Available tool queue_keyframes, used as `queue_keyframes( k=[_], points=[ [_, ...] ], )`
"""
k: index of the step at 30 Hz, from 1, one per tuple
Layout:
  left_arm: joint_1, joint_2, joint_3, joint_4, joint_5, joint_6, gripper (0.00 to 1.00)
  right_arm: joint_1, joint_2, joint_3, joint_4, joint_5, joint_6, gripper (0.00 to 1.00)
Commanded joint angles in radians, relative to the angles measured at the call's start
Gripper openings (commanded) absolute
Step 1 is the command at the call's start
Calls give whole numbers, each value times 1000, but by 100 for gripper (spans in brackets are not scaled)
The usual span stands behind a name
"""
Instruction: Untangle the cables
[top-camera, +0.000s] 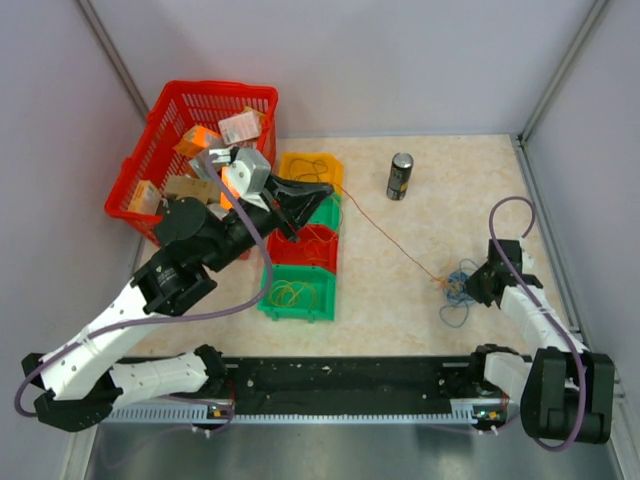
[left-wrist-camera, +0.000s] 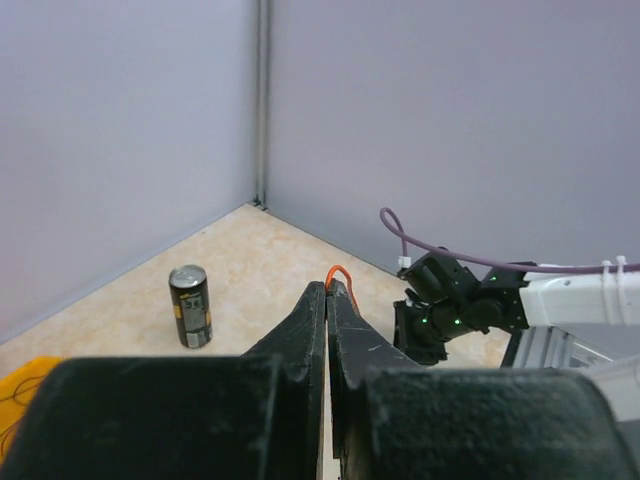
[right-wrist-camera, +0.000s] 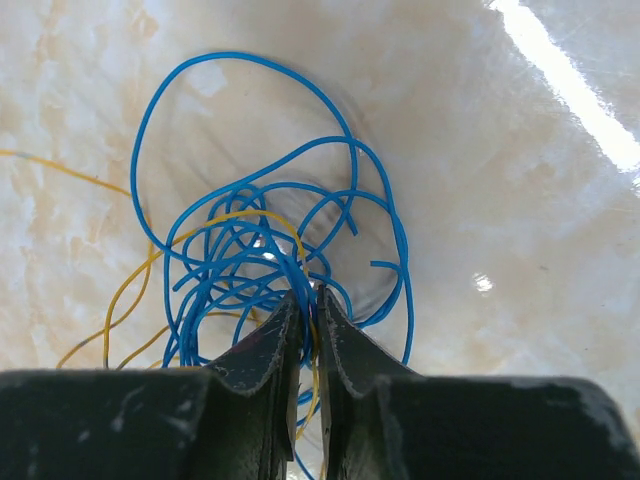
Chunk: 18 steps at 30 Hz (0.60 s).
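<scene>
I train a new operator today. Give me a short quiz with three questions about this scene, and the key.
1. True or false: the left tool is shut on the thin orange wire.
2. The right tool pinches: A) the thin blue wire, B) a green rope, C) nothing?
3. Fill in: the dark metal can stands ____ (upright or tipped).
Key: 1 true; 2 A; 3 upright.

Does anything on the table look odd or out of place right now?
An orange cable is stretched straight from the shut left gripper to the blue tangle pinched by the right gripper. Nothing looks spilled.
</scene>
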Motion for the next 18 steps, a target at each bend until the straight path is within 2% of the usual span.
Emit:
queue_keyframes(
  k=[1, 6, 13, 18],
  points=[
    [1, 4, 2, -19, -142, -8, 0, -26, 14, 48, -13, 66, -53, 12],
    [4, -57, -7, -13, -274, -17, 0, -28, -5, 71, -13, 68, -99, 19],
    [4, -212, -60, 73, -475, 55, 0, -86, 63, 72, 4, 49, -78, 17],
    [4, -246, -17, 11, -506, 106, 0, -106, 77, 80, 15, 51, -79, 16]
  ],
)
